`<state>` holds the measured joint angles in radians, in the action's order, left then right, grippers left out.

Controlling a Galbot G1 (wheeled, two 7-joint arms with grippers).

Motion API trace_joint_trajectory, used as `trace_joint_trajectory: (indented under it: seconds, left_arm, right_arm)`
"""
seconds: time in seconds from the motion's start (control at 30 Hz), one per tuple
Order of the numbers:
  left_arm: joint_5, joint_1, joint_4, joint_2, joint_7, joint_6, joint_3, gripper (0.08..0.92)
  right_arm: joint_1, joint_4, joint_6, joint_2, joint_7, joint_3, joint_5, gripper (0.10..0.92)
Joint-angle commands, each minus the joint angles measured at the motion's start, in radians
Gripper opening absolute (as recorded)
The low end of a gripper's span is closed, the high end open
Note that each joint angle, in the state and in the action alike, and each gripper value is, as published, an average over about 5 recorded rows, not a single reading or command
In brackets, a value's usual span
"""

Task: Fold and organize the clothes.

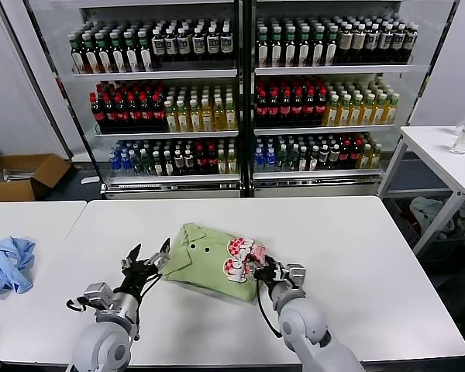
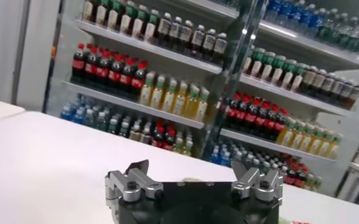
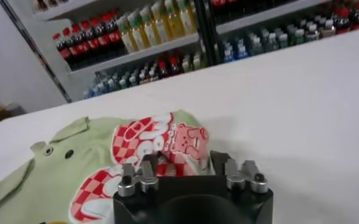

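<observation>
**Polo shirt lies between both grippers, right one closer**

Polo shirt point(image 1: 209, 260), light green with a red-and-white checkered print, sits partly folded as a compact bundle on the white table point(image 1: 356, 256), near the middle and just ahead of the robot. Its long axis runs on a slant, from the collar end at the far left down to the print end at the near right.

Right gripper point(image 1: 265, 270) is at the print end, its fingers spread open and touching or just short of the cloth; I cannot tell which. Left gripper point(image 1: 145, 264) hangs just beside the shirt's left edge, also open and holding nothing. Both are close, but the right one is the nearer, so a further fold would most likely start from that side, carrying the print end towards the collar.

The right wrist view shows what the head view does too: the right gripper point(image 3: 185, 173) has its open fingers right over the checkered print, with the collar and buttons of the shirt point(image 3: 75, 158) beyond. The left wrist view shows the left gripper point(image 2: 194, 182) open, with bare table and the drinks cooler point(image 2: 185, 79) ahead of it and only slivers of the shirt in sight, so that gripper points past the cloth.
</observation>
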<state>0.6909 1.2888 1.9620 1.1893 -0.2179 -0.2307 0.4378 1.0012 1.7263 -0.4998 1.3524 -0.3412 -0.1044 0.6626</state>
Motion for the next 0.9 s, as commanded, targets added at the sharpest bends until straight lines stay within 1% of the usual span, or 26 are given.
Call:
trace_joint_trajectory:
  seconds: [0.03,0.1,0.23,0.43,0.53,0.6,0.7,0.8,0.9]
  left_arm:
    - [-0.02,0.035,0.008,-0.013,-0.009,0.012,0.038,0.823]
    - [-0.019,0.043,0.012,-0.012,-0.008,0.013,0.037,0.823]
    - [-0.021,0.051,0.016,-0.004,-0.007,0.014,0.032,0.823]
    - [-0.044,0.049,0.016,-0.002,0.002,0.016,0.018,0.822]
    - [-0.084,0.047,0.016,-0.008,0.012,0.029,0.014,0.823]
    - [-0.113,0.049,0.018,-0.01,0.018,0.036,0.01,0.823]
    - [-0.146,0.057,0.024,-0.01,0.026,0.044,0.003,0.823]
    - [-0.168,0.067,0.028,-0.008,0.03,0.05,-0.003,0.822]
    - [-0.19,0.076,0.033,-0.008,0.034,0.059,-0.008,0.823]
  right_arm:
    - [-0.096,-0.108,-0.032,0.007,0.001,0.024,-0.004,0.533]
    - [-0.119,-0.117,-0.045,-0.022,0.023,0.008,-0.029,0.481]
    - [-0.179,-0.153,-0.066,-0.086,0.097,-0.013,-0.117,0.351]
    - [-0.289,-0.261,-0.079,-0.162,0.246,-0.016,-0.276,0.18]
    - [-0.325,-0.293,-0.078,-0.191,0.326,-0.006,-0.351,0.123]
    - [-0.326,-0.288,-0.052,-0.203,0.347,-0.003,-0.367,0.116]
    - [-0.289,-0.251,0.096,-0.209,0.33,-0.01,-0.37,0.119]
    - [-0.228,-0.206,0.264,-0.218,0.273,-0.031,-0.397,0.162]
    - [-0.131,-0.14,0.38,-0.236,0.219,-0.073,-0.42,0.242]
